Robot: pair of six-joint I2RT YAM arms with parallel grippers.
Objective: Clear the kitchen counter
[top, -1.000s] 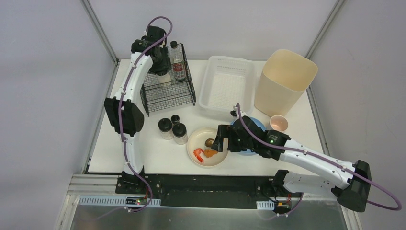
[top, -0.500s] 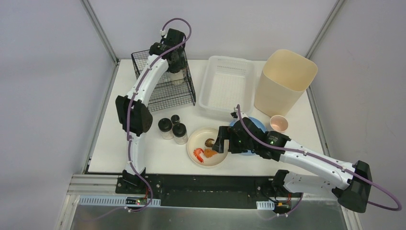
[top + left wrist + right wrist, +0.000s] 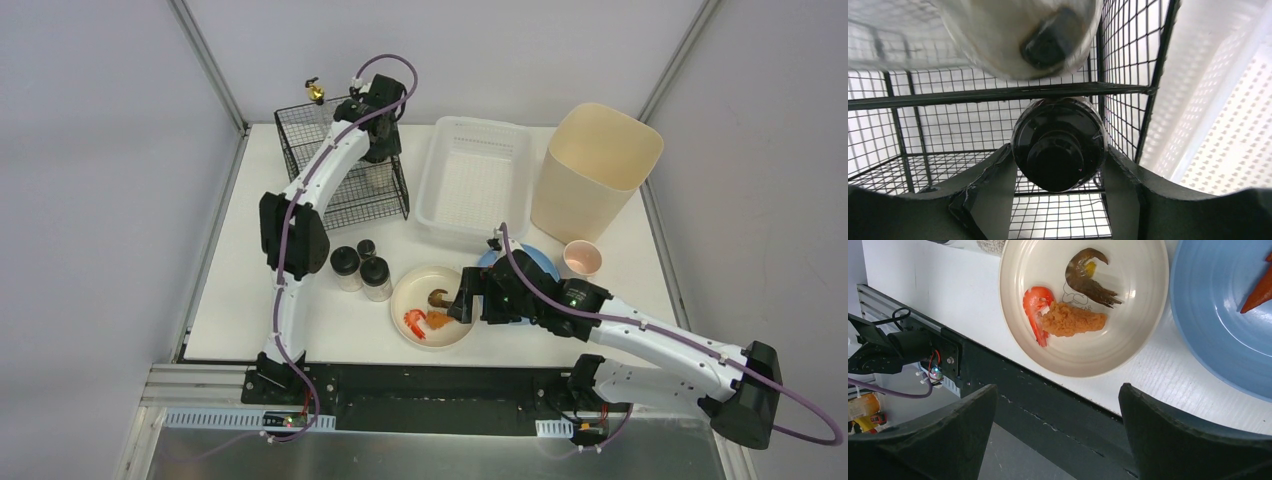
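The kitchen counter lies beneath the right pincer.

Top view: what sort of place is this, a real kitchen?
Probably a lab mock-up of one: a plain white tabletop between metal posts, two robot arms bolted at its edge, the left hand gripping a black-capped bottle at a wire rack.

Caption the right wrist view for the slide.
Right gripper open by cream bowl with red shrimp, blue plate alongside.
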